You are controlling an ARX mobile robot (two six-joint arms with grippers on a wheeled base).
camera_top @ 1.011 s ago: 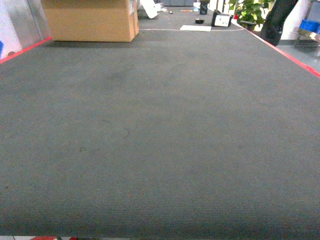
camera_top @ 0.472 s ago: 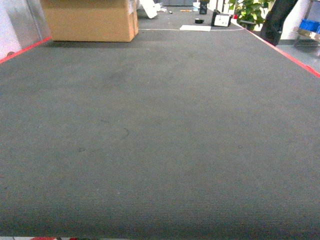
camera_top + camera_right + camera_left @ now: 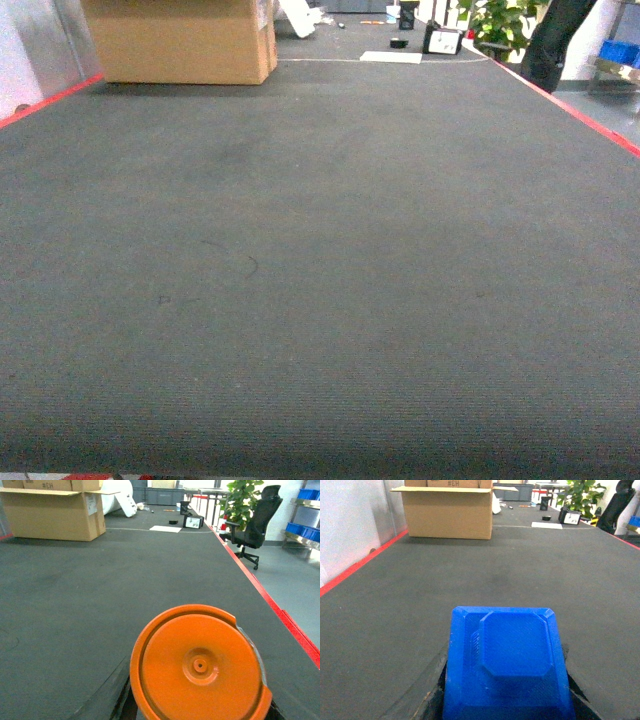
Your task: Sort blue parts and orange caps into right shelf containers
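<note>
L pincer (image 3: 506,715) grips blue part (image 3: 507,662), R pincer (image 3: 200,712) grips cap (image 3: 200,666); above table (image 3: 320,250). Risk: loose hold, either drops en route.

Even overhead light, no glare; head view soft/grainy, wrist views sharper, faint shadows.

**Layout of the table**

A cardboard box (image 3: 180,40) stands at the far left of the table (image 3: 320,280). A sheet of paper (image 3: 392,56) lies at the far right, a plant (image 3: 500,20) and chair (image 3: 550,40) beyond it.
</note>
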